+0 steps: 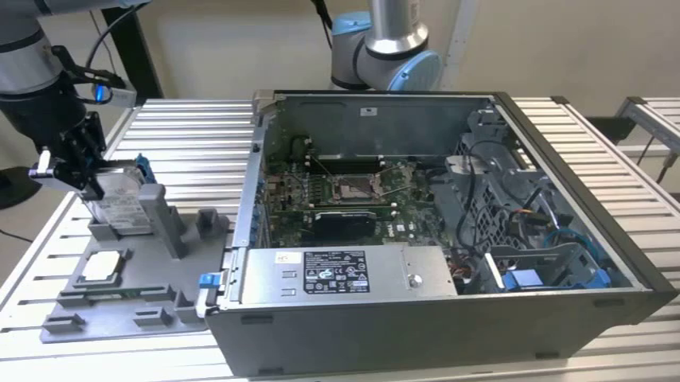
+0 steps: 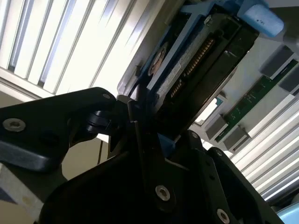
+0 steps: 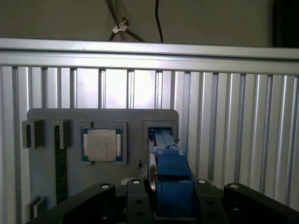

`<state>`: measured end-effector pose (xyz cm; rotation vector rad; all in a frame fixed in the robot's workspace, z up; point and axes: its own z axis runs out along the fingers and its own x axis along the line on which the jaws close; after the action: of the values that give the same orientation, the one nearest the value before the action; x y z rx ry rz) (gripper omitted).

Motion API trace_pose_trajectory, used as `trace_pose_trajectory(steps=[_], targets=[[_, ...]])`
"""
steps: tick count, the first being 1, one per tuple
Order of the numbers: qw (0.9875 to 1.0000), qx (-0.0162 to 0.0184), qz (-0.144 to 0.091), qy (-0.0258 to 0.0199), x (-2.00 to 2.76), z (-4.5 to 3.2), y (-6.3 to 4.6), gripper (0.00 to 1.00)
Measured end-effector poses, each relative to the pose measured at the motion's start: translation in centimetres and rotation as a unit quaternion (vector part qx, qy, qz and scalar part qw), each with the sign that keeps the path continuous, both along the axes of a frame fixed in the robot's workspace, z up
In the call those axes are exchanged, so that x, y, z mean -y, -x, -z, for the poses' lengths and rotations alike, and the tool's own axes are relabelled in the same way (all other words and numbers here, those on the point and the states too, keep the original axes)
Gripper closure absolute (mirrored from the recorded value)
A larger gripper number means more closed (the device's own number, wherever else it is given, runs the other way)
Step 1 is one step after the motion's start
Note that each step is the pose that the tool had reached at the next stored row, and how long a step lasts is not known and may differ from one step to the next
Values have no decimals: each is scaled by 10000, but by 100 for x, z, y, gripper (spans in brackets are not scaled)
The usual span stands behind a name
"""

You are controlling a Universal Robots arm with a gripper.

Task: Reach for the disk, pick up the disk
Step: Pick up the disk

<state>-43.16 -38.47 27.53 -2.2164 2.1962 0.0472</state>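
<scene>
Metal likely makes the disk (image 1: 126, 211) stiff, heavy and slick; it stands on edge in the holder (image 1: 159, 310) at the exterior view's left, my tool (image 1: 89, 185) clamped across its blue-framed top.

Toward the exterior view's left of the computer case (image 1: 447, 318), shows a pale grey rounded arm (image 1: 21, 56) with a black cable (image 1: 101, 32) looping beside it and a small blue light (image 1: 101, 91). Ends in a black angular gripper (image 1: 83, 177), studded with silver screws (image 3: 135, 181) in the first wrist view.
</scene>
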Motion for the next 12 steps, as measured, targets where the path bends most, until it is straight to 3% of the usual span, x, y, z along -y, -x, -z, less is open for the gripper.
trace_pose_trajectory(steps=[12], targets=[[10000, 0, 0, 0, 0, 9, 0, 100]])
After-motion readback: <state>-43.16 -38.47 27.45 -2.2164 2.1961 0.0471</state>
